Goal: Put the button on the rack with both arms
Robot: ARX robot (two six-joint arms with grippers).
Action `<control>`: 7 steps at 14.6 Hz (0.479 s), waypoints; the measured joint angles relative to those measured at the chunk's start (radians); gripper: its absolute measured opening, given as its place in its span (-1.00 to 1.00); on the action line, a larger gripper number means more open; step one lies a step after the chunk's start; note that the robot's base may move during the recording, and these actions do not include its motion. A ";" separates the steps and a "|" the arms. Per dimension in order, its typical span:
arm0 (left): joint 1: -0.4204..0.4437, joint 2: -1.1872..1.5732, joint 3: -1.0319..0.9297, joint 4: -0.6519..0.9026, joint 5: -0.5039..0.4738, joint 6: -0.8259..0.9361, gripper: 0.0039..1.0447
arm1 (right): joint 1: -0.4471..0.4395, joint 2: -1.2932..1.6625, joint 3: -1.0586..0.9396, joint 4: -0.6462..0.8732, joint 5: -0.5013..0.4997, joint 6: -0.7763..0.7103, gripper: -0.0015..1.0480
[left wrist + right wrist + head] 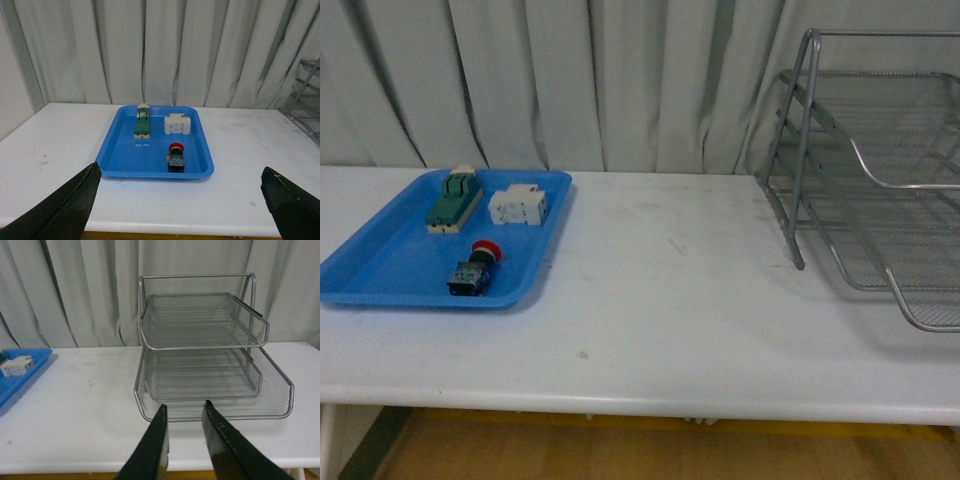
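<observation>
The button, red cap on a black body, lies on its side in the blue tray at the table's left. It also shows in the left wrist view. The silver wire rack stands at the right and fills the right wrist view. No arm shows in the front view. My left gripper is open, its fingers wide apart, back from the tray's near edge and off the table. My right gripper is slightly open and empty, pointing at the rack's lowest tier from in front.
A green-and-cream block and a white block lie at the back of the blue tray. Grey curtains hang behind the white table. The table's front edge is close to both grippers.
</observation>
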 joint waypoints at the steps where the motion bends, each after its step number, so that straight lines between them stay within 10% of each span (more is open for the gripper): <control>1: 0.000 0.000 0.000 0.000 0.000 0.000 0.88 | 0.000 0.000 0.000 0.000 0.000 0.000 -0.42; 7: 0.000 0.000 0.000 0.000 0.000 0.000 0.88 | 0.000 0.000 0.000 0.000 0.000 0.000 0.91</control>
